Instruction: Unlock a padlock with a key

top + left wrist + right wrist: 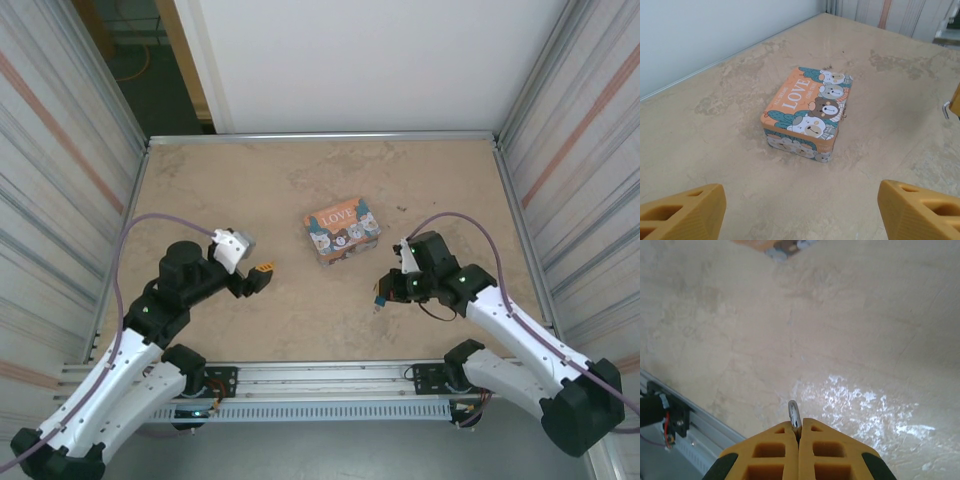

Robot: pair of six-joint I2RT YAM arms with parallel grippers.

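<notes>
Your right fingers (772, 460) pinch a small silvery metal loop (794, 414), away from your spread left fingers (685, 212).

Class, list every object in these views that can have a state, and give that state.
Orange rectangular "LOVE" picture box: lid shut, lying flat.
Left gripper: jaws open, empty.
Right gripper: jaws shut on small silvery metal piece.
</notes>
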